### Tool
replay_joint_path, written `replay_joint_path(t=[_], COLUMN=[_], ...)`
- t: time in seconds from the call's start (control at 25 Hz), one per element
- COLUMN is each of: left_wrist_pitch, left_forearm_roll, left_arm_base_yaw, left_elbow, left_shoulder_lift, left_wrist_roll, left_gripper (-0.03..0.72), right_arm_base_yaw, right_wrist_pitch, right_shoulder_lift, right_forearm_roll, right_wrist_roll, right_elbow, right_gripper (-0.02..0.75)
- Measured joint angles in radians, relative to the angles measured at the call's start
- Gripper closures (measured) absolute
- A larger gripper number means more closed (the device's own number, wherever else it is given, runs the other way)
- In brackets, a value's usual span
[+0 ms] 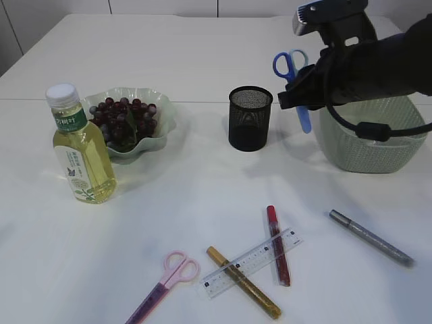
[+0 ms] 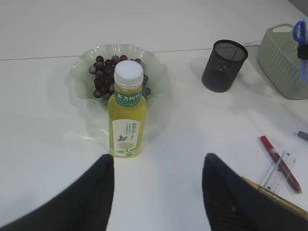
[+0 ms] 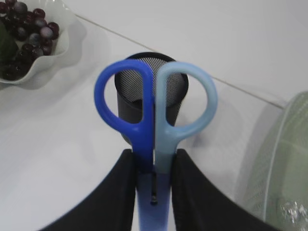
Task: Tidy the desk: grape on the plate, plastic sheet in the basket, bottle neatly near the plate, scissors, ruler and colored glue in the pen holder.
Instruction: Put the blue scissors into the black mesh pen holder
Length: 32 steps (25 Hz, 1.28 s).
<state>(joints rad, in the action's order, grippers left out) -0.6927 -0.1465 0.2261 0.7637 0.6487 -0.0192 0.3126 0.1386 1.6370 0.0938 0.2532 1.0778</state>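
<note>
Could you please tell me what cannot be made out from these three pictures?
- Basket contents: exterior view, right arm covers the opening; plastic sheet not confirmable.
- Blue scissors blades: right wrist view, hidden between the right gripper fingers and cut off by the bottom edge.
- Pink scissors tips: exterior view, cut off at the bottom edge.
- Bottle label text: too small.

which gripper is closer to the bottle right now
Left. The left gripper hovers open high up and back from the bottle; the right gripper, shut on the blue scissors, is far off beside the pen holder.
</note>
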Motion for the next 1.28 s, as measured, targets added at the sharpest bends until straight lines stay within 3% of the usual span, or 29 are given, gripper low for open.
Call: replay_joint_path(t=[0.24, 0.8, 1.28], left_wrist_pitch=[0.0, 0.0, 0.0], left_forearm_roll=[0.0, 0.015, 0.042], left_arm_base_yaw=[0.0, 0.0, 0.0], left_elbow=[0.0, 0.0, 0.0], left_shoulder_lift=[0.0, 0.0, 0.0], left_wrist_roll=[0.0, 0.0, 0.0], left_gripper=[0.264, 0.264, 0.265], right_arm_base_yaw=[0.021, 0.021, 0.021], right_wrist_pitch=[-0.098, -0.152, -0.313], right_shoulder_lift=[0.087, 0.331, 0.425], right_forearm_roll=[-0.039, -0.051, -0.053], right_wrist_roll=[0.004, 0.004, 0.003], right_elbow=[0.081, 0.4, 0.422], right_gripper=[0.549, 0.549, 0.55])
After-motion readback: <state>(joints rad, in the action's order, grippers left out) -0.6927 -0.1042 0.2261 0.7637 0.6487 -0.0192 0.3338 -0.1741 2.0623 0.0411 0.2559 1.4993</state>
